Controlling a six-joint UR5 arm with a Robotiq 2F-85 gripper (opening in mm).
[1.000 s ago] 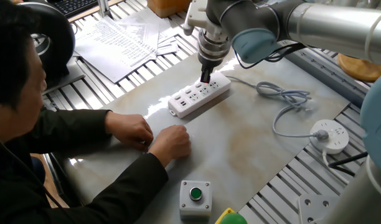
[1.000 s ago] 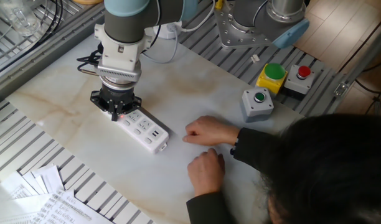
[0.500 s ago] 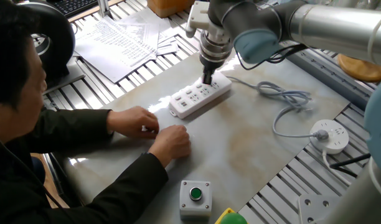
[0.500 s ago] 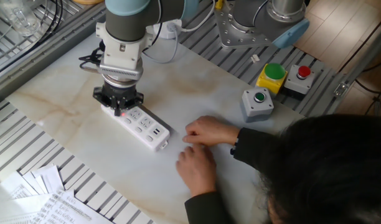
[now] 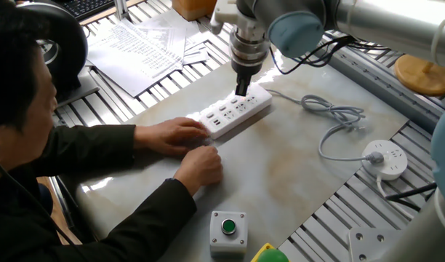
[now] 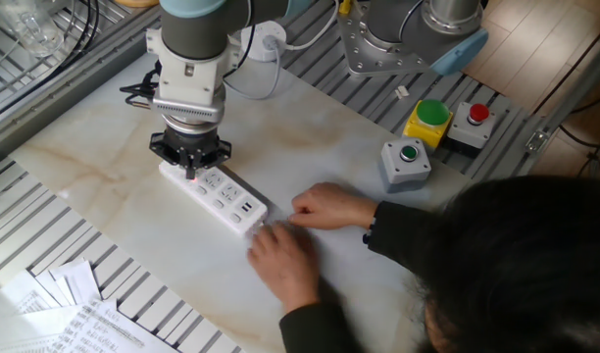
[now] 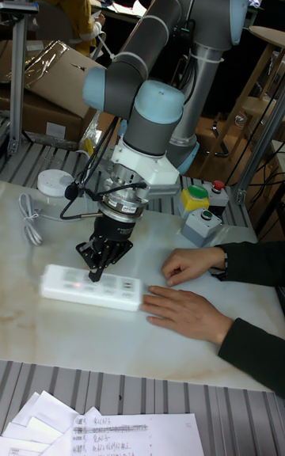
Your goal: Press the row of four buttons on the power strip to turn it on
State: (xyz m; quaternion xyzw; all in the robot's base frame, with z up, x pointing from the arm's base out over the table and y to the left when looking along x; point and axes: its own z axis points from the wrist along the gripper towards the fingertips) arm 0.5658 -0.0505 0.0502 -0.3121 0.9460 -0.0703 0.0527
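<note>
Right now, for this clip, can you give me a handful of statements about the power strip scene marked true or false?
1. The gripper is over the end of the power strip away from the person. True.
2. A person's hand touches the near end of the strip. True.
3. The grey box with a green button sits on top of the strip. False; it stands apart, near the table edge.
4. The round socket hub is beside the person's hands. False; it lies on the table's far side.
</note>
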